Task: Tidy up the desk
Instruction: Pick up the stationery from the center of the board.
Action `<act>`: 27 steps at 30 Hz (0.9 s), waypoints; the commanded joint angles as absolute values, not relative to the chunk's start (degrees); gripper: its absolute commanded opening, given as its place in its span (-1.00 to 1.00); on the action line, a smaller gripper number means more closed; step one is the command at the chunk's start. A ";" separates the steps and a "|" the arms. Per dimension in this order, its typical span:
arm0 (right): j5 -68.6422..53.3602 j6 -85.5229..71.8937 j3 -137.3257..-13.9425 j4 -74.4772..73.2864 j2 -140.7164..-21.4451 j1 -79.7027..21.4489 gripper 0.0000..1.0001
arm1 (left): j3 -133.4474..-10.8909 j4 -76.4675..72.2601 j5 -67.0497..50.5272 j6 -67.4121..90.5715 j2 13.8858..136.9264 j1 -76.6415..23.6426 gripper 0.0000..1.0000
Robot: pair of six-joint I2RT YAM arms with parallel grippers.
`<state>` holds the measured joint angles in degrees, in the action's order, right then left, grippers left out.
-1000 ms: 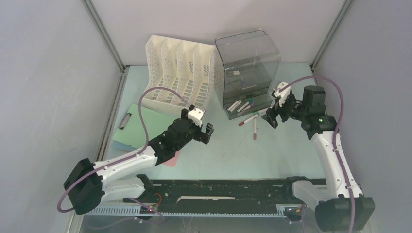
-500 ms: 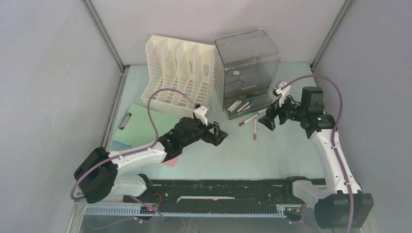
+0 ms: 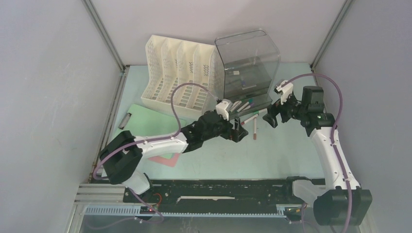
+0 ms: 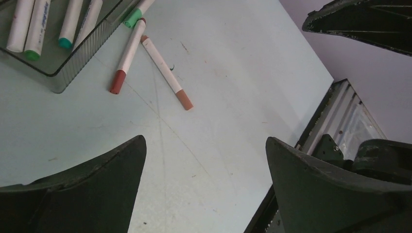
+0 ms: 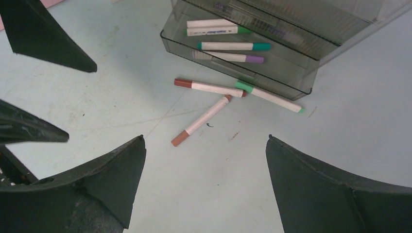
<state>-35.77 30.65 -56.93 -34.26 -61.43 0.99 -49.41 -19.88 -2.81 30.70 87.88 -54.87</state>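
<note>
Hovering above the desk (image 3: 272,155) toward its far edge, your left gripper (image 3: 238,131) and right gripper (image 3: 270,116) both hang spread wide, empty, loose markers (image 3: 254,128) between them.

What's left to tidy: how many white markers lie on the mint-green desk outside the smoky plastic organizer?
3. One brown-capped marker and a second brown-capped marker form a V on the desk before the organizer's tray; one green-capped marker lies along its front. Others may be hidden.

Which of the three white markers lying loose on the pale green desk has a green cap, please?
The white marker lying alongside the smoky plastic tray's front wall; the other two have reddish-brown caps.
</note>
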 commanded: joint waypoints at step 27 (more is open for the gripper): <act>-21.67 21.40 -56.92 -25.75 -60.21 4.99 0.99 | -103.99 25.98 14.88 23.60 125.42 -62.58 0.99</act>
